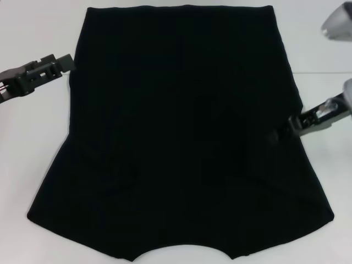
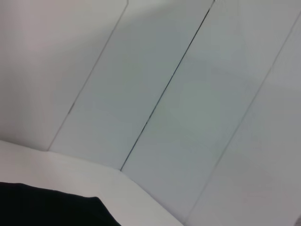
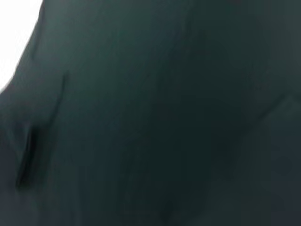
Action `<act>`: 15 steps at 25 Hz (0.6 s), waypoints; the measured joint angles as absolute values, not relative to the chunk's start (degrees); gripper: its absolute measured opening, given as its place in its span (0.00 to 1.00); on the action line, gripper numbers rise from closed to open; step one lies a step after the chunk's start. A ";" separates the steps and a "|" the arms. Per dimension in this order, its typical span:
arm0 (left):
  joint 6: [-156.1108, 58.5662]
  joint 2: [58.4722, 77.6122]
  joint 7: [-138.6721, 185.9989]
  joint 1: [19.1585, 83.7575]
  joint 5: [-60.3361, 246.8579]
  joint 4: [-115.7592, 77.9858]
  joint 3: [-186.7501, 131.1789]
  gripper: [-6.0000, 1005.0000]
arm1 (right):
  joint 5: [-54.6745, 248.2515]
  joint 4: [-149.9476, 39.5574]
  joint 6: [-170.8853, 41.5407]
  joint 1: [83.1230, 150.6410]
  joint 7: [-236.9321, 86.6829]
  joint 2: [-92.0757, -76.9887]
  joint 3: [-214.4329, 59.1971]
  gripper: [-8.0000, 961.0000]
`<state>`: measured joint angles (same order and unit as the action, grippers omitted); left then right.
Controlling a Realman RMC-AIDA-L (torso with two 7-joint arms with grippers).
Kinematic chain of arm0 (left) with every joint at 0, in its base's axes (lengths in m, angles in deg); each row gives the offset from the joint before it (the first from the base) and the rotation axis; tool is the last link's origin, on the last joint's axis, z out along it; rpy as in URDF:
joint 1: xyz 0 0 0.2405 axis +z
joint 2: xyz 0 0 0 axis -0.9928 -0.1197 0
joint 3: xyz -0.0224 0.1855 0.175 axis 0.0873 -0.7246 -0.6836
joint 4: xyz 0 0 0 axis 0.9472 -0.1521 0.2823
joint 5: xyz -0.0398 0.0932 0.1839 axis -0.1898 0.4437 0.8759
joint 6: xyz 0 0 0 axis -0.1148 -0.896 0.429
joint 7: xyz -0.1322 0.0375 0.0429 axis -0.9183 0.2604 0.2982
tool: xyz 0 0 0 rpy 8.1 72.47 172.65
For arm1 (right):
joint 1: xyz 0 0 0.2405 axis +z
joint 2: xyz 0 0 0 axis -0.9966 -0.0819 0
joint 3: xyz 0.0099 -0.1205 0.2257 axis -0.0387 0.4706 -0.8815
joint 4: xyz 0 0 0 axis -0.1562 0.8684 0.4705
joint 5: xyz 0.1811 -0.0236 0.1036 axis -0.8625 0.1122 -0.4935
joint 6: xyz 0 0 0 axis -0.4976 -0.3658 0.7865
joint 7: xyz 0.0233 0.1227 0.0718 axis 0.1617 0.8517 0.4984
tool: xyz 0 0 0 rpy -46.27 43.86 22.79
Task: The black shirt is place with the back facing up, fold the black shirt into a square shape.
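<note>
Shirt: the shirt [image 1: 181, 137] lies flat on the white worktop [image 1: 33, 154], plain side up. No letters show, so the back looks to be on top, as the task says.
Shape: the far part of the shirt is narrow with a straight far edge. The near part flares wide. I think the sleeves are tucked in and the sides still need folding to make a square.
Left hand: the left hand [image 1: 69, 61] is just beside the shirt's far left edge, over the white worktop. It looks placed there to reach that edge. I cannot tell if its fingers are apart or together.
Right hand: the right hand [image 1: 286, 131] is over the shirt's right edge, about halfway down. Its tip is above the cloth, maybe to pinch it. It does not grip the shirt.
Hidden: black fingers on black cloth are hard to make out.
Left wrist view: it shows only a corner of the shirt [image 2: 51, 207], the worktop and a pale wall.
Right wrist view: dark cloth [image 3: 155, 117] fills it, with a soft crease. No fingers show.
</note>
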<state>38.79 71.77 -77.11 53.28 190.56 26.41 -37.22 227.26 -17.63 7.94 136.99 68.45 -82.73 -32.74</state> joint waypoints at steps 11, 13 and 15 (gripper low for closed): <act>45.58 70.42 -87.66 57.09 201.53 35.08 -36.54 0.84 | 218.89 -17.74 8.37 133.22 62.78 -79.79 -46.21 0.61; 48.09 70.31 -91.69 57.38 206.78 37.97 -36.64 0.84 | 220.41 -17.75 8.47 133.19 63.75 -79.34 -45.82 0.64; 49.37 69.94 -96.76 56.89 213.59 40.04 -37.01 0.84 | 221.05 -17.75 8.55 133.08 64.40 -79.03 -45.76 0.61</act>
<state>49.37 69.94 -96.76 56.89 213.59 40.04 -37.01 221.05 -17.75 8.55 133.08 64.40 -79.03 -45.76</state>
